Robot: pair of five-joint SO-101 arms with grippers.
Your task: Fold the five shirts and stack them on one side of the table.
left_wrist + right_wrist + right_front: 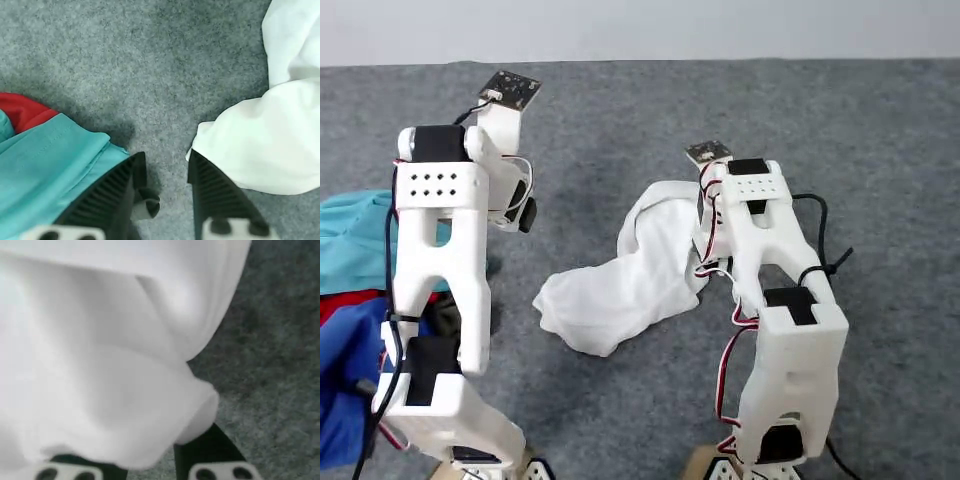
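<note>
The white shirt (620,290) is seen crumpled mid-table (880,150), w/ the right gripper closing on its far right part. The left gripper (167,172) is held spread, w/ nothing in it, over bare grey felt btwn the white shirt & a teal shirt (350,230). The teal shirt is piled w/ a red shirt (345,300) & a blue shirt (345,380) at the left edge.

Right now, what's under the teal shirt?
A red cloth peeks out from beneath the teal shirt. How far it runs, and anything else below, is covered.
</note>
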